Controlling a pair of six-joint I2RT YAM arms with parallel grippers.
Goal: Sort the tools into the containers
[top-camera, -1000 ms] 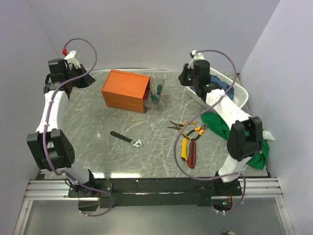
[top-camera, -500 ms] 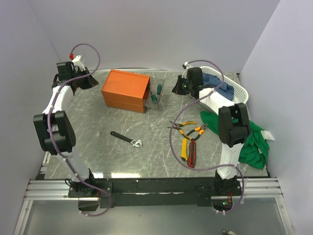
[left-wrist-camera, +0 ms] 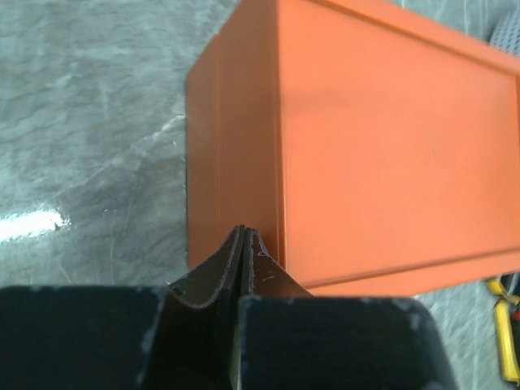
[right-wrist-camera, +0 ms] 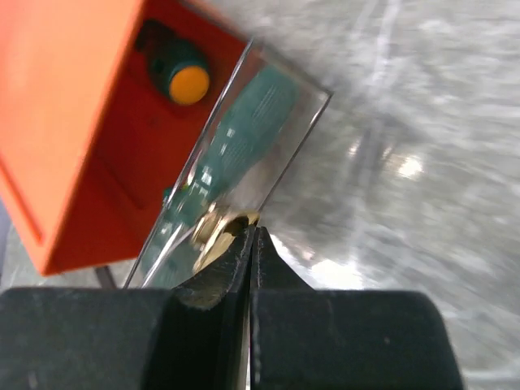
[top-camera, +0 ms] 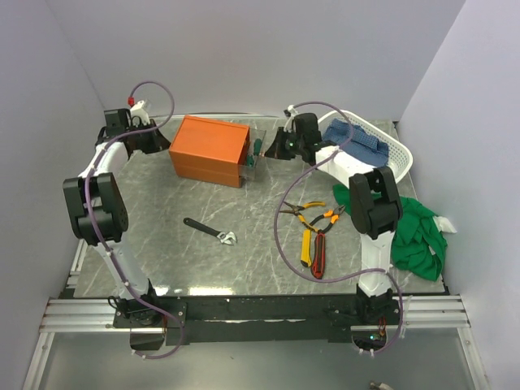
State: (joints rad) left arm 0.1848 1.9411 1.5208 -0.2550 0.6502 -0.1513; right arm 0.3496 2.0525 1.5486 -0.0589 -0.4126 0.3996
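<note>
Flanking the orange box (top-camera: pixel 209 150), both jaws closed empty, clear tray (right-wrist-camera: pixel 252 138) before the right

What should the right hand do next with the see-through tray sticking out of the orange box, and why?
Probably nudge the right gripper forward against the clear tray, sliding it into the orange box. Its jaws are shut right by the tray's edge, green screwdrivers already sit inside, and the shut left gripper at the box's other end looks set to brace it.
</note>
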